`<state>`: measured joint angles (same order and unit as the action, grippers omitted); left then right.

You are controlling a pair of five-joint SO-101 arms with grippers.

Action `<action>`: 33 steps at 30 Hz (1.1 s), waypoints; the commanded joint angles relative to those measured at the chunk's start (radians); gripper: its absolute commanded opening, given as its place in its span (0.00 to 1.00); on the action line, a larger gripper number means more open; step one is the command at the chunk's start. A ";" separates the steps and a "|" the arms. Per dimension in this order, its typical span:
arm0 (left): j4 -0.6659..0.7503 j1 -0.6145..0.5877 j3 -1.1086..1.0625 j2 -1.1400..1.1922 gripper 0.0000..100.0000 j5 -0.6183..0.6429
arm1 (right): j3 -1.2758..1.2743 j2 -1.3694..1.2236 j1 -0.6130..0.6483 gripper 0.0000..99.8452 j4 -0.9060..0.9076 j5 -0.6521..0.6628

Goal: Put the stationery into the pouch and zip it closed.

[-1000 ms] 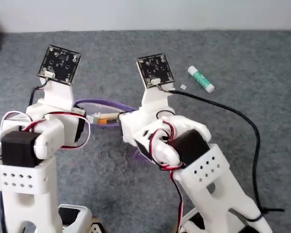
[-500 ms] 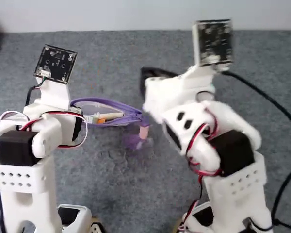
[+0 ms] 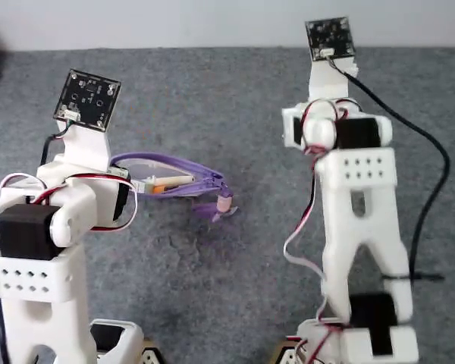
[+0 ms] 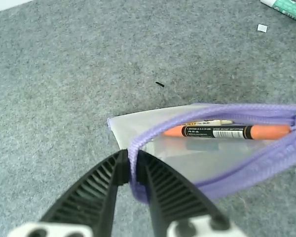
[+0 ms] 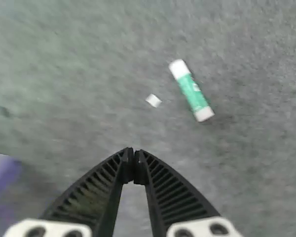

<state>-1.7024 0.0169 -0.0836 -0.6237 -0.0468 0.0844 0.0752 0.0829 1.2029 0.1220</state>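
A clear pouch (image 3: 183, 182) with a purple zip edge lies open on the grey carpet. Inside it is an orange pen (image 3: 169, 183) (image 4: 227, 132). My left gripper (image 4: 132, 170) is shut on the purple rim of the pouch (image 4: 207, 148) at its left end. The zip's pull (image 3: 225, 203) lies loose at the pouch's right end. My right gripper (image 5: 133, 157) is shut on nothing, above bare carpet and short of a green-and-white glue stick (image 5: 191, 96) (image 4: 286, 6). In the high view the right arm (image 3: 349, 144) stands over that spot, right of the pouch.
A small white scrap (image 5: 153, 100) (image 4: 262, 28) lies beside the glue stick. A black cable (image 3: 428, 189) runs down the right side of the carpet. A pale wall edge (image 3: 212, 23) borders the carpet at the back.
The right arm has swung away from the pouch's right end to the back right, leaving the zip pull on the carpet. It now covers the glue stick from above. The left arm kept still.
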 commanded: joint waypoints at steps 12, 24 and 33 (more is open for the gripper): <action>0.003 -0.002 0.008 0.015 0.01 0.003 | 0.178 -0.384 -0.111 0.07 -0.223 0.514; 0.002 -0.006 0.008 0.014 0.01 0.003 | 0.736 -0.932 -0.151 0.26 -0.193 0.512; 0.002 -0.006 0.008 0.014 0.01 0.003 | 1.152 -1.334 -0.154 0.26 -0.159 0.525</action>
<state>-1.7039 0.0153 -0.0836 -0.6237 -0.0468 1.0971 -1.1983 -0.0583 1.0296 0.6329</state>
